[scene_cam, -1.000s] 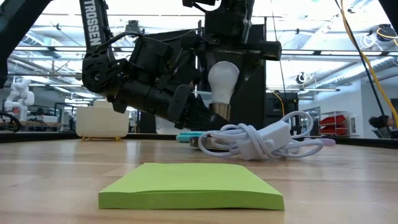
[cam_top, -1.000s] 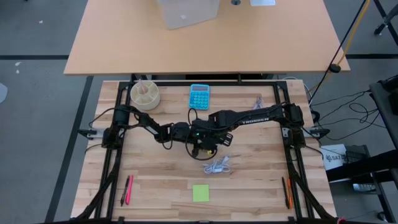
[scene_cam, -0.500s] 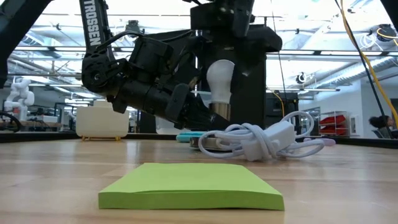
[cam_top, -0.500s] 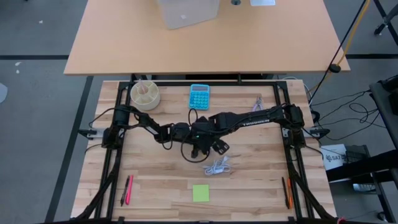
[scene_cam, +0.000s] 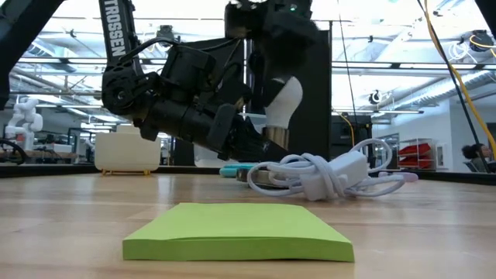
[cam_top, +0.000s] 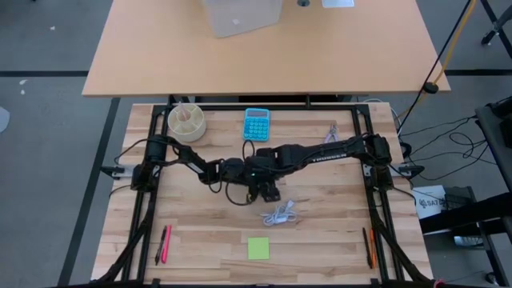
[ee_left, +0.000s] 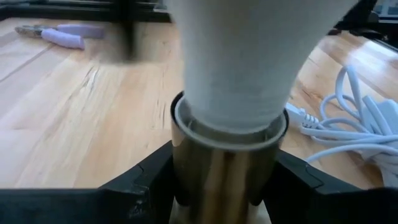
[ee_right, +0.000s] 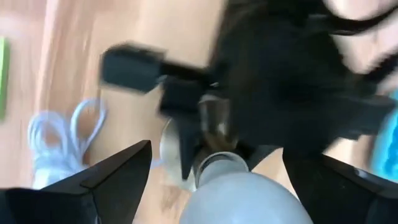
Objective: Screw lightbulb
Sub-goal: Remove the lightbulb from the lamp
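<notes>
1. Pincers meet mid-table: my left pincer (ee_left: 221,186) is clenched on the shiny metal socket cylinder (ee_left: 222,171).
2. Seated in that socket, the white frosted lightbulb (scene_cam: 283,105) stands between my right pincer's (ee_right: 217,180) fingers, which are wide open.
3. Just beside them I see a coiled white cable (scene_cam: 325,174).

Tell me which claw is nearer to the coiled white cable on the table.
Left. The right claw, around the white frosted lightbulb, sits just up-table of the coiled white cable. The left claw, clamping the metal socket, is slightly nearer.
</notes>
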